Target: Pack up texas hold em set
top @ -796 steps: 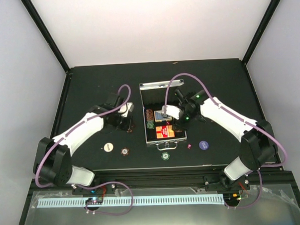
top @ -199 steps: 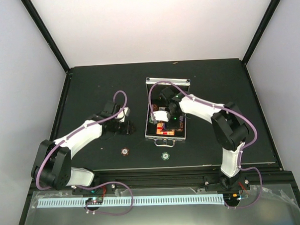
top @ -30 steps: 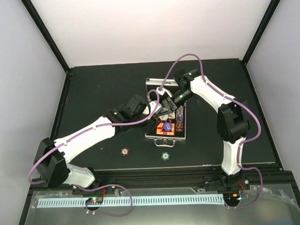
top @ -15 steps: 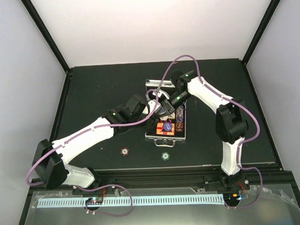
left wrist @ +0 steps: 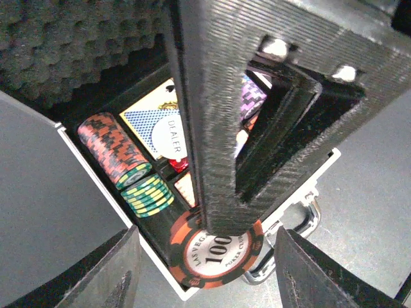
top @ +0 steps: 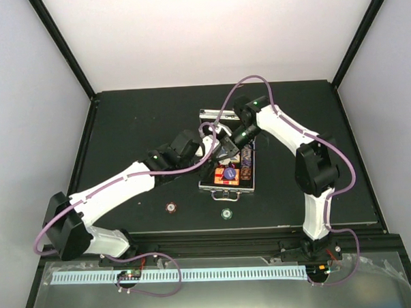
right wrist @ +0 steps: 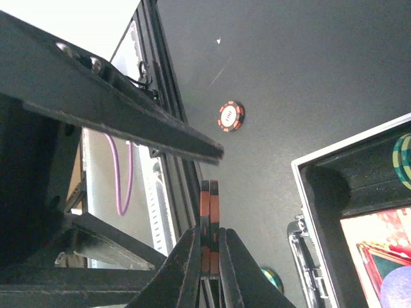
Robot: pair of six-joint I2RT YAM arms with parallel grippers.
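My right pincer (right wrist: 209, 247) is clamped on a maroon-and-black poker chip (right wrist: 209, 199), held edge-on and poking up past my fingertips. Might be two stacked, honestly can't tell. Another maroon chip (right wrist: 230, 116) lies flat on the black table (right wrist: 308, 77), well apart. Off to the right, the open silver case (right wrist: 307, 168) shows a red card box (right wrist: 379, 247) inside. A big black bar (right wrist: 109, 106) crosses the upper left, too close to make out.

Tally: one case (top: 214, 187). Inside: one maroon chip row (left wrist: 114, 149), one green chip row (left wrist: 149, 194), one dealer button (left wrist: 170, 133). On the table (top: 136, 123): one loose maroon chip (top: 170, 207), one loose green chip (top: 226, 213). Held up: one 100 chip (left wrist: 215, 253).
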